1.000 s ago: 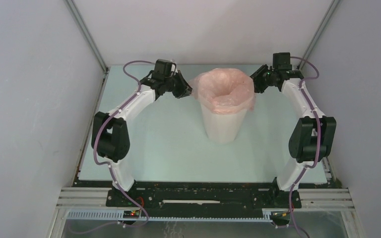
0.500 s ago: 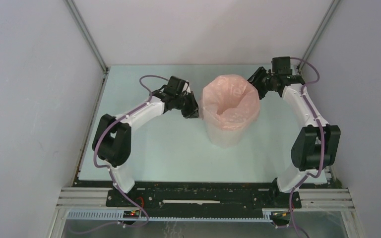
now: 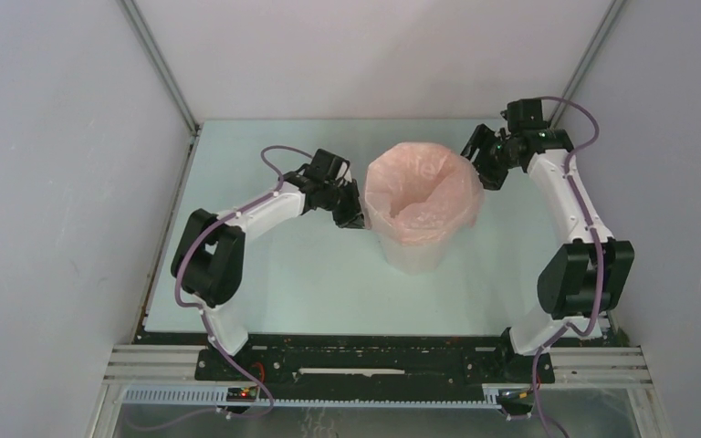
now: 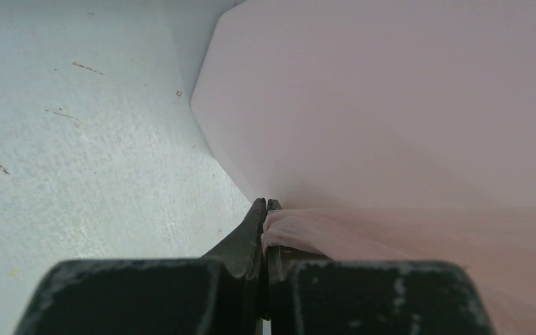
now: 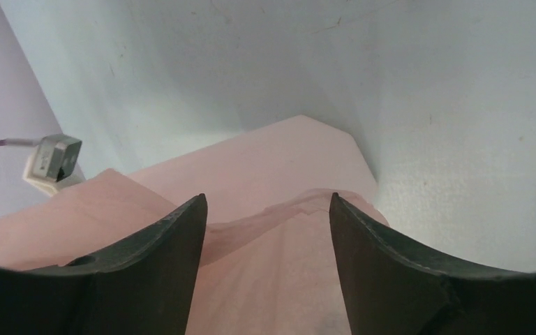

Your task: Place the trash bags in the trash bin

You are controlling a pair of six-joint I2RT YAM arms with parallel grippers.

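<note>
We judged the trash bag [image 3: 423, 187] to be nearly weightless, soft and limp. It was thin pale-pink film that wrinkled, would slide on smooth plastic, and would likely stretch or tear under a hard tug. It sat in the trash bin [image 3: 411, 263], lining the inside, with its mouth turned out over the bin's rim and a skirt of film hanging down the bin's outer wall. The bin itself looked light and thin-walled, so we reckoned a sideways pull on the film could tip it or drag it across the table [image 3: 310, 283]. The best place to take hold, in our view, was the loose hem outside the rim. We would pinch it flat and draw it down along the bin's wall rather than away from it.

The left gripper [image 4: 266, 208] was at the bin's left side, below the rim. Its fingers [image 4: 241, 244] were pressed together on a gathered fold of the pink film, which the wrist view showed squeezed between the tips. The right gripper [image 5: 269, 204] was at the bin's far right side, near the rim, with its fingers [image 5: 160, 244] well apart and holding nothing. The film-covered bin showed in the gap beyond them, and we could not tell whether either finger touched it
</note>
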